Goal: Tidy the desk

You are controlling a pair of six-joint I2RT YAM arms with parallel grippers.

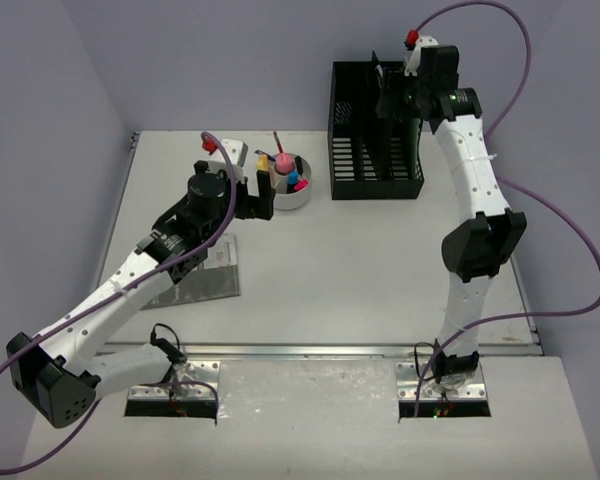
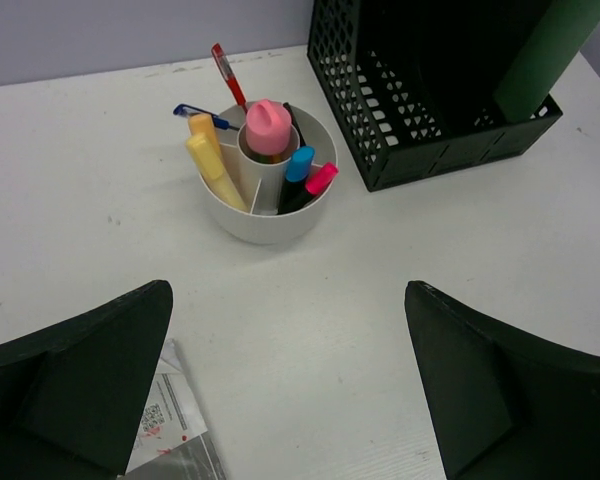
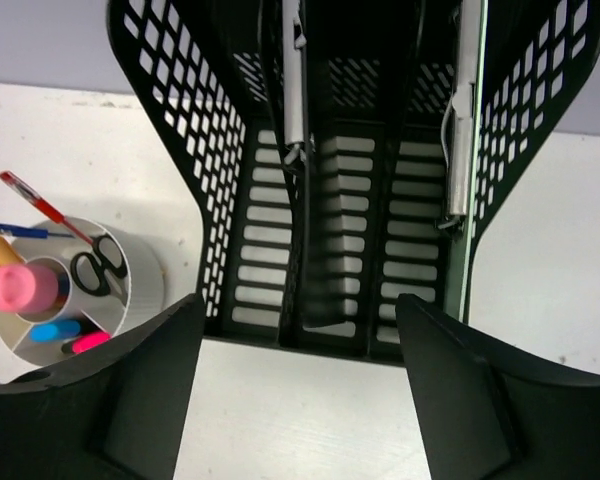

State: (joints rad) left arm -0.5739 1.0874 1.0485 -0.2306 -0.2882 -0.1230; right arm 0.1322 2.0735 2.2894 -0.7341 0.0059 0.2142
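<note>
Desk under two arms: the desk [image 1: 360, 270], a broad matte white tabletop with a silver rail [image 1: 370, 350] along its near edge, spreads beneath both arms and carries everything in sight. The left gripper [image 1: 263, 195], jaws wide apart and holding nothing, hovers over the desk's left half. In its wrist view its dark fingers [image 2: 80, 385] frame bare white surface just short of a round white cup [image 2: 270, 215] of markers, pens and scissors. A clear-sleeved paper [image 1: 205, 270] lies flat on the desk under the left arm. At the far right, the right gripper [image 1: 390, 100] hangs above a black mesh file rack [image 1: 375, 150] standing at the desk's back edge. Its jaws are likewise spread and empty, the rack's slots showing between them, with a strip of white desk below. A green folder [image 2: 550, 55] stands in the rack
</note>
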